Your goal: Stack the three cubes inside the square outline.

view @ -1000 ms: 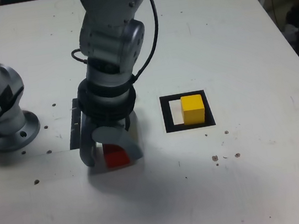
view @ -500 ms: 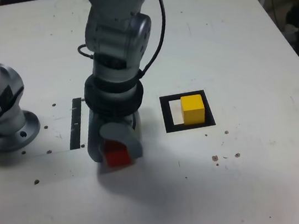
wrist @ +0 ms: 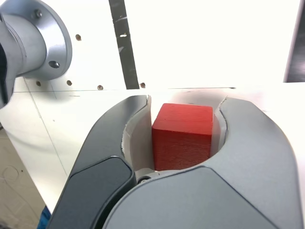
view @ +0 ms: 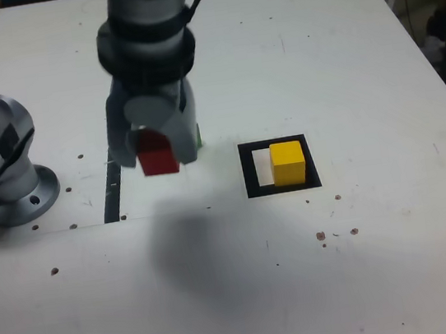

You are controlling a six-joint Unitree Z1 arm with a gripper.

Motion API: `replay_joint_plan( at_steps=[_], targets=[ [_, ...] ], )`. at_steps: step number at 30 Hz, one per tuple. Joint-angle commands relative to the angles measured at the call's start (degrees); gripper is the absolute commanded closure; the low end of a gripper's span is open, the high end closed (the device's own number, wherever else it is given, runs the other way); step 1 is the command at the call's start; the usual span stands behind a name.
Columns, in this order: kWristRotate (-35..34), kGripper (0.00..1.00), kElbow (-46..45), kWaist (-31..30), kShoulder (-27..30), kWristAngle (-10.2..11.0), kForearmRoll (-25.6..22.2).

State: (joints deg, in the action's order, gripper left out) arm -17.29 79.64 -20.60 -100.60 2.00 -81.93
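My gripper (view: pixel 158 158) is shut on the red cube (view: pixel 156 149) and holds it up off the table, to the exterior view's left of the square outline (view: pixel 249 172). In the wrist view the red cube (wrist: pixel 183 136) sits squeezed between both fingers (wrist: pixel 119 143) of the gripper (wrist: pixel 183 125). The yellow cube (view: pixel 288 163) stands inside the outline, against its right side in the exterior view. A thin green edge (view: pixel 199 137) shows just beside the gripper, the rest of it hidden behind the fingers.
The arm's grey base (view: pixel 2 165) stands at the exterior view's left and also appears in the wrist view (wrist: pixel 38 43). A narrow black strip (view: pixel 112 191) lies on the white table (view: pixel 369 263) below the gripper. Dark clutter sits past the table's right edge.
The jaws closed on the red cube where it lay on the table. The gripper then lifted it and moved away from the camera, towards the table's middle.
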Motion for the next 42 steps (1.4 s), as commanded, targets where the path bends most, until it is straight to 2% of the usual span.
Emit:
replay_joint_plan(
  at_steps=[1,6,12,19,26,32,42],
  targets=[
    [1.7,0.83,2.4,1.5,0.2,-0.1,-1.8],
    [6.4,0.83,7.7,5.9,-0.2,0.3,-5.6],
    [9.1,0.83,7.4,9.4,-4.0,0.2,-5.4],
    [9.6,0.83,7.8,10.2,-10.7,-0.5,-2.1],
    [10.7,0.83,6.9,11.1,-14.9,-1.0,1.7],
    [11.1,0.83,5.8,11.5,-17.1,-1.3,4.9],
    [12.0,0.83,6.1,12.1,-19.1,-1.5,7.3]
  ],
)
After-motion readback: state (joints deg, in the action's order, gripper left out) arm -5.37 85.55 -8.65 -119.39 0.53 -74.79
